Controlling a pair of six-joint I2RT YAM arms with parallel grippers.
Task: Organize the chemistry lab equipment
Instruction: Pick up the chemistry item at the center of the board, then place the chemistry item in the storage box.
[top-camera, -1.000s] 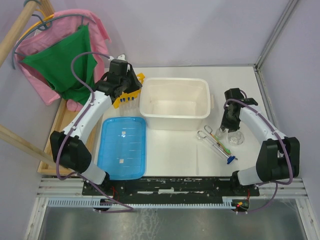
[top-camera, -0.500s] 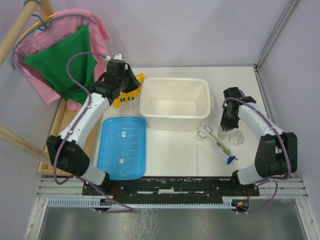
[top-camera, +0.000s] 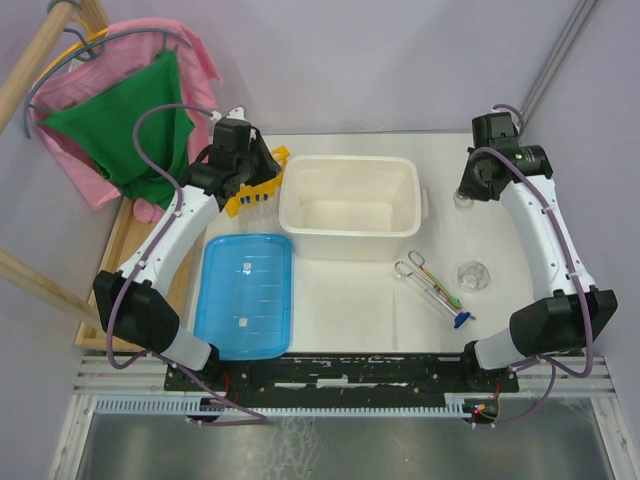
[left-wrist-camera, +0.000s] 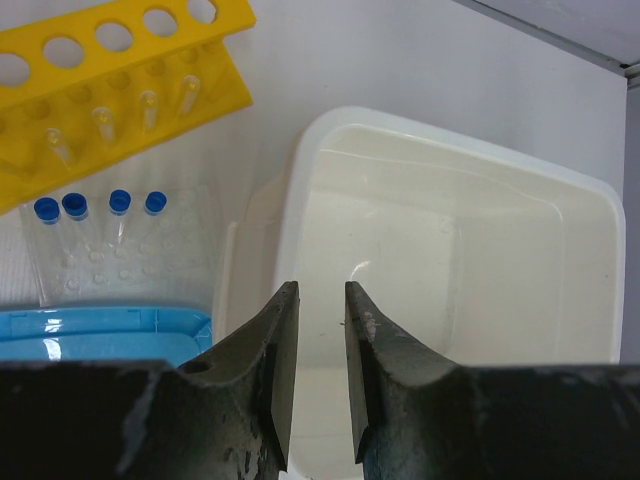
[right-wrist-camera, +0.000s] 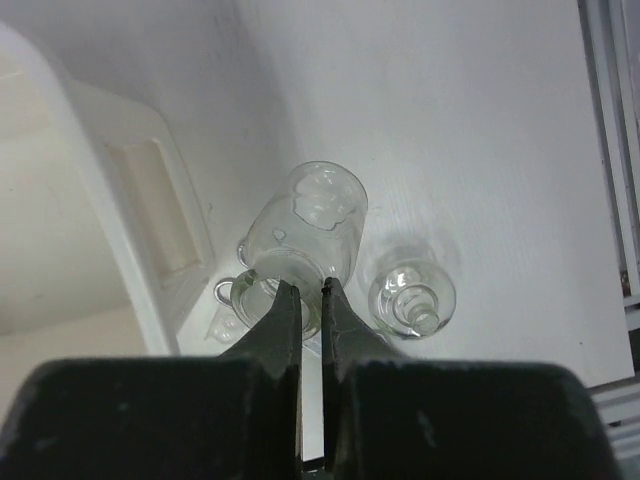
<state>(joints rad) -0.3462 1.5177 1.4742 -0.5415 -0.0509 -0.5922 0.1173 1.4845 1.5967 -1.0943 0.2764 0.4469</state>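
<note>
Flask (right-wrist-camera: 315, 215) hangs pinched in right gripper (right-wrist-camera: 310, 290) beside tub (right-wrist-camera: 110, 190).

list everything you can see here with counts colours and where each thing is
white tub: 1, white, table centre
blue ribbed lid: 1, blue, front left of tub
yellow tube rack: 1, yellow, left of tub
blue-capped tubes: 4 visible, clear, at rack
glass flasks: 2, clear, one gripped right of tub, one on table
metal tongs: 1, silver, front right of tub
rods: 2, green-tipped and blue-tipped, beside tongs
garments: 2, pink and green, hanging far left
left gripper: 1, black, open, near rack
right gripper: 1, black, shut on flask
</note>
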